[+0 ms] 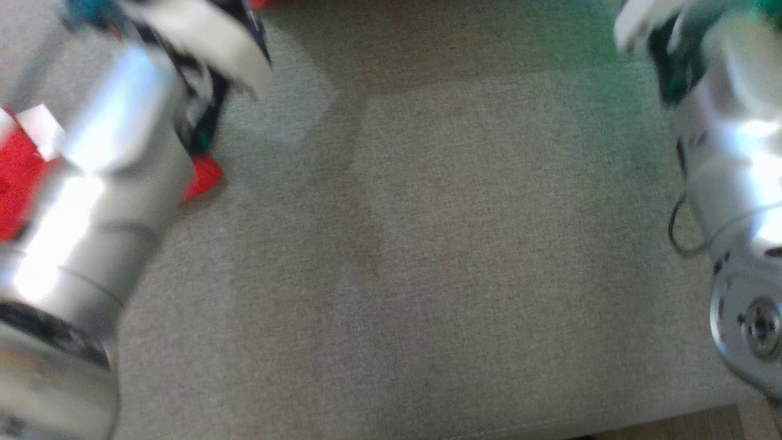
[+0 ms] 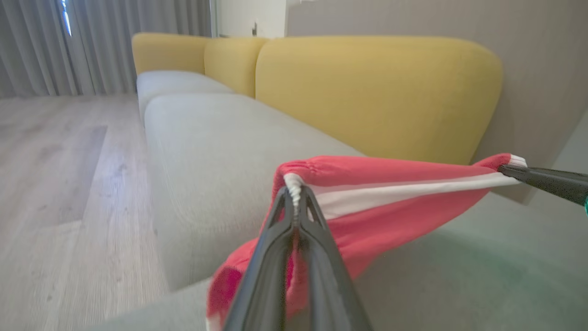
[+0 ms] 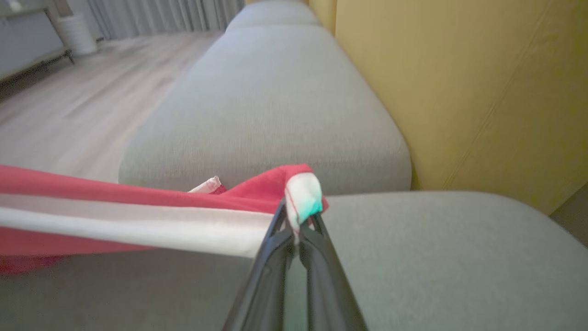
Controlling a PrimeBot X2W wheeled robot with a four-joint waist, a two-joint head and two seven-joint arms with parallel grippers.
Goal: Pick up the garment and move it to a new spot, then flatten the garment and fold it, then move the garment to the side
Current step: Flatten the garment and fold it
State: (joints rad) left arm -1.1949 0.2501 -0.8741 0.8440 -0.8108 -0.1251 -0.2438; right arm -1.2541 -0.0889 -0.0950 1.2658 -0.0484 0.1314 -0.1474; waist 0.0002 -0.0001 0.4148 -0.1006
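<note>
L end effector (image 2: 296,202) + R end effector (image 3: 296,225) clamped on red-white fabric garment (image 2: 395,216) taut btwn them; overtension could slip thin hem grips.

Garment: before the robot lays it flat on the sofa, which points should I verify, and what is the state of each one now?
1. Left gripper shut on the garment: ok.
2. Right gripper shut on its other end: ok.
3. White band stretched straight between both grippers: ok.
4. Lower red part hanging free of the seat cushion: cannot tell.
5. Head view sharp enough for aiming: not ok, blurred.
</note>
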